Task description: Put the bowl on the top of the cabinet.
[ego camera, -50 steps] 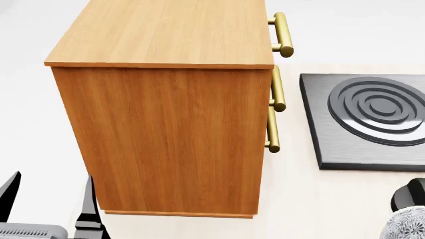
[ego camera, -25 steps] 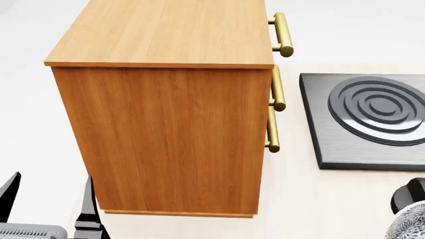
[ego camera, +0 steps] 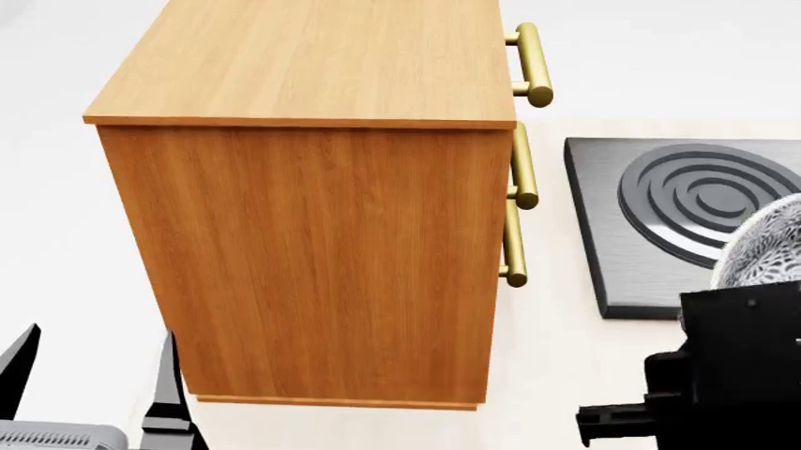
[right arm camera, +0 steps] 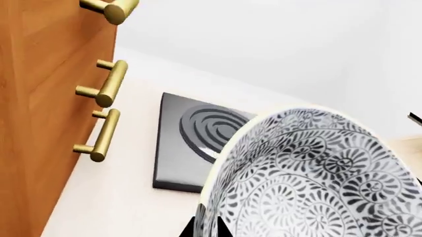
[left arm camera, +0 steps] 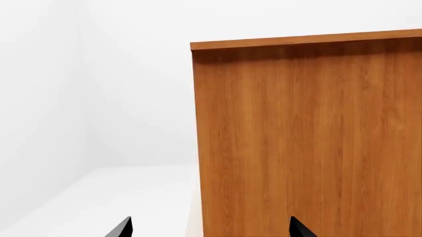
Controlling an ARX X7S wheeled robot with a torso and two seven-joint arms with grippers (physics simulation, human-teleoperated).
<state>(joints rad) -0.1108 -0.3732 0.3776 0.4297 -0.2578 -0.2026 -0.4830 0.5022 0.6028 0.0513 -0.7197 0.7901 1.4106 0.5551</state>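
Note:
The orange-brown cabinet (ego camera: pixel 313 216) stands in the middle of the head view, its flat lighter top bare and brass handles (ego camera: pixel 531 66) on its right face. It also shows in the left wrist view (left arm camera: pixel 310 138) and the right wrist view (right arm camera: pixel 33 98). The grey-patterned white bowl (right arm camera: pixel 310 177) is pinched by its rim in my right gripper (right arm camera: pixel 209 224). In the head view the bowl (ego camera: pixel 763 246) is held up at the right edge, right of the cabinet and below its top. My left gripper (ego camera: pixel 88 375) is open and empty at the lower left, beside the cabinet's side.
A dark grey square stove plate (ego camera: pixel 626 234) with a ringed burner lies on the pale surface right of the cabinet; it also shows in the right wrist view (right arm camera: pixel 191 143). White walls stand behind.
My right arm has risen into the head view with the bowl, which moved up from the bottom right corner to above the stove plate. The left arm has not moved.

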